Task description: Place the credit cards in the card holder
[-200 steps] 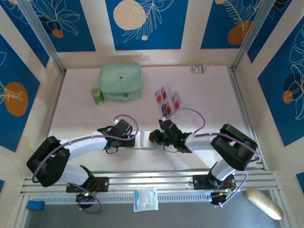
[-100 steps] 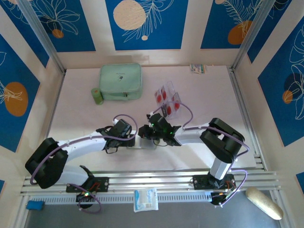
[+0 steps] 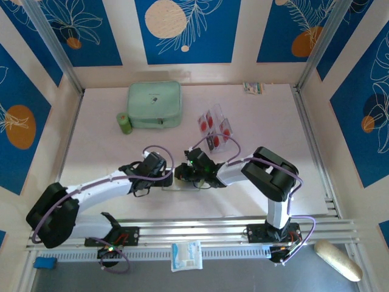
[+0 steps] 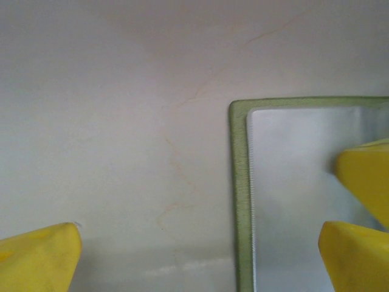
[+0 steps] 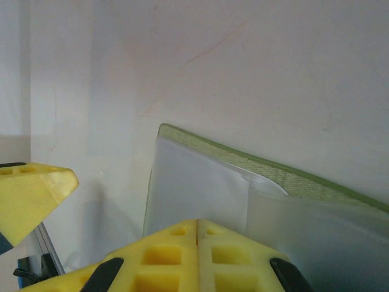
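The card holder (image 4: 240,182) lies open on the table, olive-green rim around pale inner pockets (image 5: 200,176). My right gripper (image 5: 197,222) is shut, its joined tips resting low over the pale pocket with nothing seen between them. My left gripper (image 4: 200,243) is open and straddles the holder's left edge; its right finger (image 4: 355,255) is over the pocket, beside the right gripper's yellow tips (image 4: 364,173). In the top view both grippers (image 3: 163,173) (image 3: 184,173) meet at the table's near middle. The credit cards (image 3: 214,128), clear with red round marks, lie in a loose cluster behind them.
A large mint-green zip case (image 3: 154,104) and a small green roll (image 3: 124,123) stand at the back left. A small packet (image 3: 253,87) lies by the back wall. A white packet (image 3: 186,255) sits on the front rail.
The right arm has moved a little left, carrying its shut gripper over the card holder closer to the left gripper. The left gripper stayed open and shifted only slightly.
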Controlling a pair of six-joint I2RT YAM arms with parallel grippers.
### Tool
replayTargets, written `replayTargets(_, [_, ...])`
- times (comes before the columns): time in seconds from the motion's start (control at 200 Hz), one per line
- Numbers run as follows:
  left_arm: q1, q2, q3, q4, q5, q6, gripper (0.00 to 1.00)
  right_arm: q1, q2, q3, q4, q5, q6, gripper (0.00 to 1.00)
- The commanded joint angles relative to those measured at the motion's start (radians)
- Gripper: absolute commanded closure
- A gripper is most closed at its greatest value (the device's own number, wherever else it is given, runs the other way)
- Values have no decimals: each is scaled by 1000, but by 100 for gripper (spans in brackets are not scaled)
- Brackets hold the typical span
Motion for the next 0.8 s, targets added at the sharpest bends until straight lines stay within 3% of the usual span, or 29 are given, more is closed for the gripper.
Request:
replayTargets(0.0, [12, -43, 18, 8, 41, -39, 0, 5, 40, -7, 3, -3, 19, 100])
replayTargets(0.245, [12, -77, -11, 215, 177, -155, 0, 9, 30, -29, 22, -1, 31, 100])
replayTargets(0.555, [12, -46, -110, 498, 251, -309, 0, 13, 11, -42, 38, 1, 39, 100])
replayTargets(0.67, [12, -48, -99, 446, 224, -302, 0, 14, -5, -51, 39, 4, 39, 100])
replayTargets(0.795, [12, -82, -57, 258, 119, -255, 0, 12, -19, -56, 35, 7, 37, 100])
